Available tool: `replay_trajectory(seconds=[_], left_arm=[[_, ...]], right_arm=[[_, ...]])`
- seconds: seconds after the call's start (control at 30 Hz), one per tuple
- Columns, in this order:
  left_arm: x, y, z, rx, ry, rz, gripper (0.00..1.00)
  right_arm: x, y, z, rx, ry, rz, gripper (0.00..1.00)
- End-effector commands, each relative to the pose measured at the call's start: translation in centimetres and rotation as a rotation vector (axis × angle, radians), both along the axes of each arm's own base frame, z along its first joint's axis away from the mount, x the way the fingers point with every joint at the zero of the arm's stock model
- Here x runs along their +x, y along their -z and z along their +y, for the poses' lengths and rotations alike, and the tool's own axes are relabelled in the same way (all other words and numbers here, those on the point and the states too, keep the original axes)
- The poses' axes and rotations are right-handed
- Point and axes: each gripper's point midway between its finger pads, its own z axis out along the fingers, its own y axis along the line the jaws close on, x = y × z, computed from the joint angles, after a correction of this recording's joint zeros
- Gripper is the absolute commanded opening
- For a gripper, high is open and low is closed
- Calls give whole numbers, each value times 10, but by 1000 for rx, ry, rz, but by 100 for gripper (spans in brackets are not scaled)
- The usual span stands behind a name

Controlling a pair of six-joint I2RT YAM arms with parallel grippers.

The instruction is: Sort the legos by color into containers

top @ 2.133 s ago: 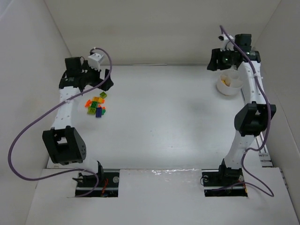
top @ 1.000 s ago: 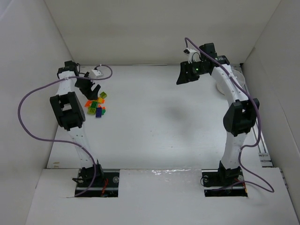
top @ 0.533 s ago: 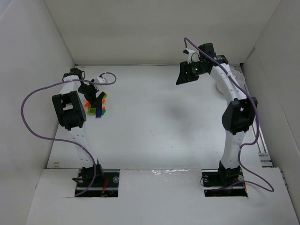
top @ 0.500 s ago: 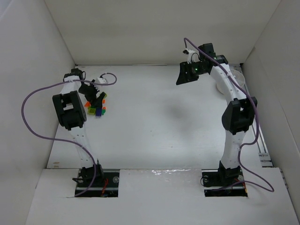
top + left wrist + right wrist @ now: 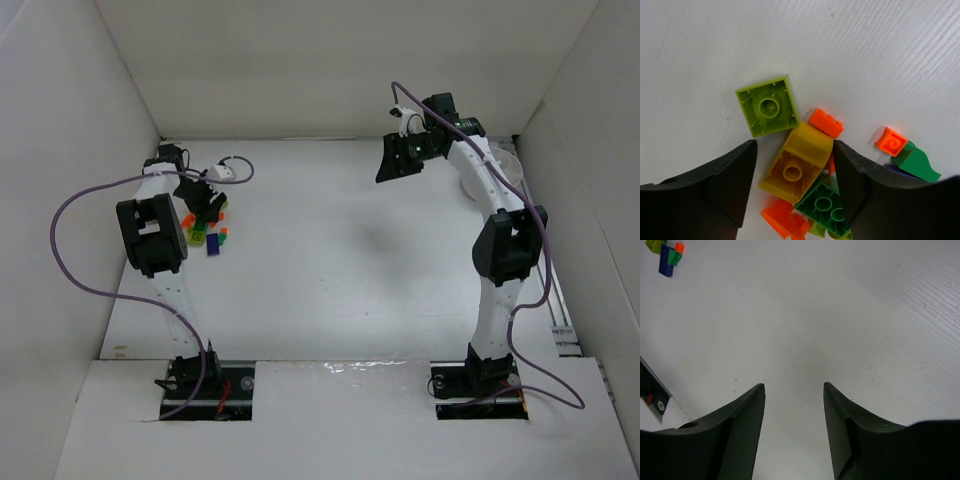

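Note:
The legos [image 5: 207, 233] lie in a small heap at the far left of the table. My left gripper [image 5: 205, 200] is down on the heap. In the left wrist view it [image 5: 795, 145] is open, with its fingers on either side of a yellow brick [image 5: 800, 162]. A lime green brick [image 5: 769, 106], orange bricks [image 5: 826, 123] and a dark green brick [image 5: 827, 205] lie around it. My right gripper [image 5: 392, 165] is open and empty, raised above the far middle of the table, and in its own wrist view [image 5: 794, 385] nothing is between the fingers. The white cup [image 5: 508, 163] stands at the far right, mostly hidden behind my right arm.
White walls close in the table on the left, back and right. A purple cable [image 5: 70, 250] loops from my left arm. In the right wrist view the heap of legos [image 5: 667, 255] shows far off at the top left.
My left gripper has swung in and come down over the heap, now straddling the yellow brick. My right gripper moved left away from the cup earlier and has since held still.

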Motion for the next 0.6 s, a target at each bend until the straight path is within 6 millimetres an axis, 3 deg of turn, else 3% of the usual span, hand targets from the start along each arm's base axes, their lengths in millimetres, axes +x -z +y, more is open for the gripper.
replay_trajectory(seconds=[0.0, 0.2, 0.43, 0.57], left_arm=[[2, -28, 2, 10, 4, -59, 57], [2, -32, 22, 5, -31, -59, 45], [-5, -31, 24, -3, -15, -43, 48], [-5, -31, 24, -3, -15, -43, 42]], right_arm=[[3, -17, 4, 24, -8, -35, 55], [2, -16, 4, 22, -8, -26, 55], [4, -18, 3, 17, -3, -36, 55], [4, -18, 3, 17, -3, -36, 54]])
